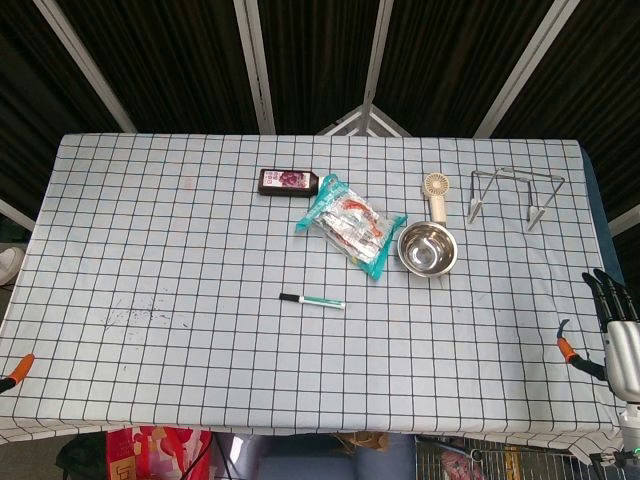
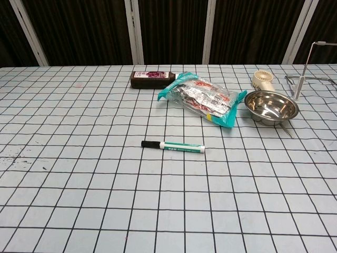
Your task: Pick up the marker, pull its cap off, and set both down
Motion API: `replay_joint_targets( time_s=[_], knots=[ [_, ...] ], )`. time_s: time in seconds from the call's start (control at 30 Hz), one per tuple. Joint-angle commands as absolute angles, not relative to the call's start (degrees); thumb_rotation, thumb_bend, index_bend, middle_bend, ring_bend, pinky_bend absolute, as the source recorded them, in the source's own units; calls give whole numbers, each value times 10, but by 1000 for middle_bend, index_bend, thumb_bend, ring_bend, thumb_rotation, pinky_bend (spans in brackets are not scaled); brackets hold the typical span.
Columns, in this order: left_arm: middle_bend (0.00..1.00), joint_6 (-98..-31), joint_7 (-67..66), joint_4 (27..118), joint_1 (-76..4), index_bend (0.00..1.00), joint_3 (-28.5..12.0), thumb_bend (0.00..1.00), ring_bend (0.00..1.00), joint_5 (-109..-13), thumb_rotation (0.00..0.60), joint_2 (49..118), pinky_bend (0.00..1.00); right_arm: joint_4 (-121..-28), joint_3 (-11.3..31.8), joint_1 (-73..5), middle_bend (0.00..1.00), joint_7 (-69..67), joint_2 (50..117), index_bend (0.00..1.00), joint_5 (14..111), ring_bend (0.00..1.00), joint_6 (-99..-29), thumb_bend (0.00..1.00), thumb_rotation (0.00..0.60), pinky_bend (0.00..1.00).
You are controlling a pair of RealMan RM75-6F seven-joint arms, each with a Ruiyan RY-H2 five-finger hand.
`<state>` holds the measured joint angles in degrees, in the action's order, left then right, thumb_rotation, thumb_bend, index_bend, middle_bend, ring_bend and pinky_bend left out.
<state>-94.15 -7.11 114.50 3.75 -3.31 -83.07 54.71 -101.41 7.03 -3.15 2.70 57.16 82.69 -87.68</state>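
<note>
White marker (image 2: 173,146) (black cap (image 2: 149,144) on) flat on checked table (image 2: 79,174)

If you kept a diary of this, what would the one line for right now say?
stage: not started | marker: capped, flat on table, untouched | right hand: at table's right edge, holding nothing | left hand: partly in view at table's left edge

A capped marker (image 1: 311,301) is seen lying flat on the checked tablecloth (image 1: 150,250), black cap (image 1: 289,298) to the left, well apart from everything else. Behind it are set a dark bottle (image 1: 288,181), a teal snack packet (image 1: 350,225), a steel bowl (image 1: 428,249), a small handheld fan (image 1: 436,193) and a wire rack (image 1: 515,195). The right hand (image 1: 617,335) is seen at the table's right edge — empty, fingers extended.
</note>
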Motion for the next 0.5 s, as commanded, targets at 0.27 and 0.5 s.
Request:
replay_joint_targets(
  time_s=[0.27,0.5],
  knots=[
    [0,-949,-51,1124,43,13,-32,327,0,-834,600,554,29,-1025,72,-37,95,53,578,106,827,129,-874,221,600,100],
    [0,-938,-59,1125,38,13,-29,328,0,-839,600,559,29,-1028,70,-40,95,57,584,138,822,129,-866,222,600,100]
  ],
)
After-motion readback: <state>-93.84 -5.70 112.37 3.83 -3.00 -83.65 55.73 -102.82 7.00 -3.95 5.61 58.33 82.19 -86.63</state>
